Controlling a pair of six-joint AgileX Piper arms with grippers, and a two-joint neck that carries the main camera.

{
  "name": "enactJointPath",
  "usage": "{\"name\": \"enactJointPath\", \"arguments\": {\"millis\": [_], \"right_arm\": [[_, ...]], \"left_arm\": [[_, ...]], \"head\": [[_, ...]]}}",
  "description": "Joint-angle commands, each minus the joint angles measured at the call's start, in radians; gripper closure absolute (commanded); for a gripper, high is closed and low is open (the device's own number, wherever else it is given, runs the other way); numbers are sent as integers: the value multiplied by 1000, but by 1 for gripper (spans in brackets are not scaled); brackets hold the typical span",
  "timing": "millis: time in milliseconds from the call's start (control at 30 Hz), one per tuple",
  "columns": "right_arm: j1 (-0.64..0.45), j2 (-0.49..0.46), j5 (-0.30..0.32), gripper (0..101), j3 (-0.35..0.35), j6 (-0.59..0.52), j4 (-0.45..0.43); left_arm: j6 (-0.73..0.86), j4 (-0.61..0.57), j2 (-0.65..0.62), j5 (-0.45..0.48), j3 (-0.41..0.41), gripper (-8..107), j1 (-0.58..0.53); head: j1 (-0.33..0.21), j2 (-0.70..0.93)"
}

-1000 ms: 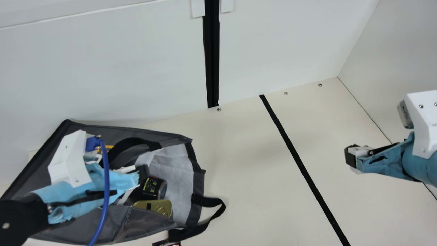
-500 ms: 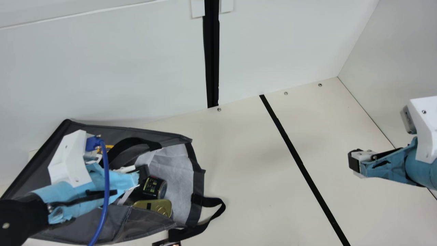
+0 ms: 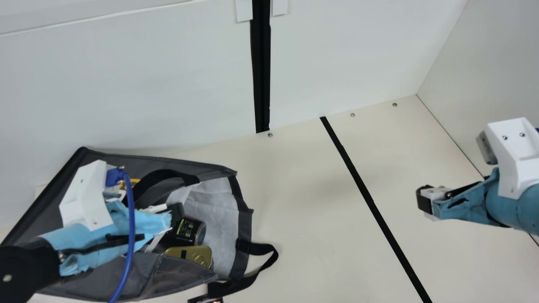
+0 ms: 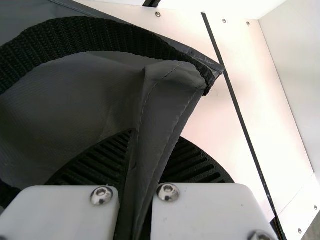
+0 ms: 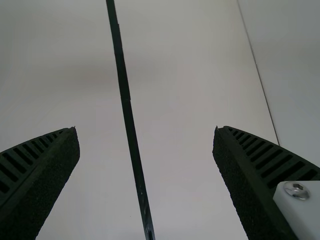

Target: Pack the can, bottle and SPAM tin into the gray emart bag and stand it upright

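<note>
The gray bag (image 3: 189, 170) lies on its side at the left of the main view, mouth facing right. Inside its mouth are a dark can (image 3: 190, 230) and a gold-coloured tin (image 3: 191, 254). My left gripper (image 3: 176, 212) is over the bag's mouth. In the left wrist view, the left gripper (image 4: 150, 160) is shut on a fold of the bag's fabric (image 4: 165, 107), with a black strap arching beyond it. My right gripper (image 3: 424, 202) hangs at the right, apart from the bag; in the right wrist view, the right gripper (image 5: 146, 132) stands open with nothing between its fingers.
A bag handle (image 3: 263, 249) loops out onto the cream table (image 3: 307, 219). A small dark item (image 3: 205, 299) shows at the bottom edge. A black tape line (image 3: 370, 202) crosses the table; pale walls stand behind and at the right.
My right gripper first drew back slightly to the right, then moved left, ending a little lower than before. The left arm and the bag have stayed put.
</note>
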Motion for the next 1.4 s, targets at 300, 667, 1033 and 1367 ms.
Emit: {"name": "enactJointPath", "arguments": {"millis": [300,667,1033,1367], "right_arm": [[69,44,1,6,3,-37,50],[90,107,1,6,-5,-113,142],[104,155,-31,6,35,-222,261],[151,188,-83,6,110,-335,374]], "left_arm": [[0,0,0,0,0,107,0],[0,0,0,0,0,107,0],[0,0,0,0,0,107,0],[0,0,0,0,0,107,0]], "head": [[-23,-1],[-23,-1],[-23,-1],[-23,-1]]}}
